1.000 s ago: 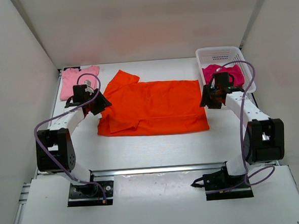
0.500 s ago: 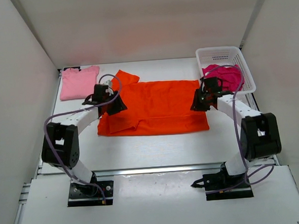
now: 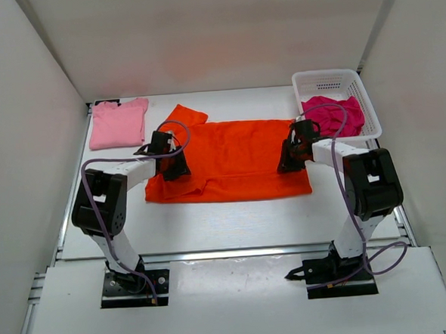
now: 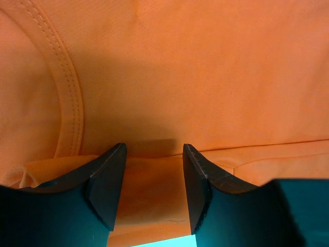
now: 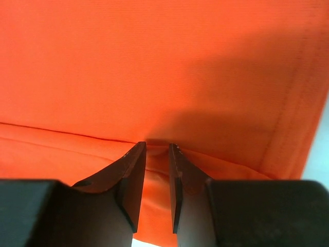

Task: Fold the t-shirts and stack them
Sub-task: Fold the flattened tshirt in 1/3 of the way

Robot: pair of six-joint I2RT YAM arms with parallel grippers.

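Robot lab test cell
Plain white panels (image 3: 23, 111) box in a white counter (image 3: 234, 219); left arm (image 3: 97, 209) and right arm (image 3: 374, 184), cabled, stand bolted beside an aluminium rail (image 3: 236, 253).

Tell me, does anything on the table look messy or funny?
Yes. The magenta shirt is scrunched up in the white basket at the far right, not flat. The orange shirt lies spread out, but one sleeve pokes out crooked at its far left corner. The pink shirt lies neat.

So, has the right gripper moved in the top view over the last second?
Yes. The right gripper has shifted left, away from the white basket, and now sits over the orange t-shirt near its right edge.
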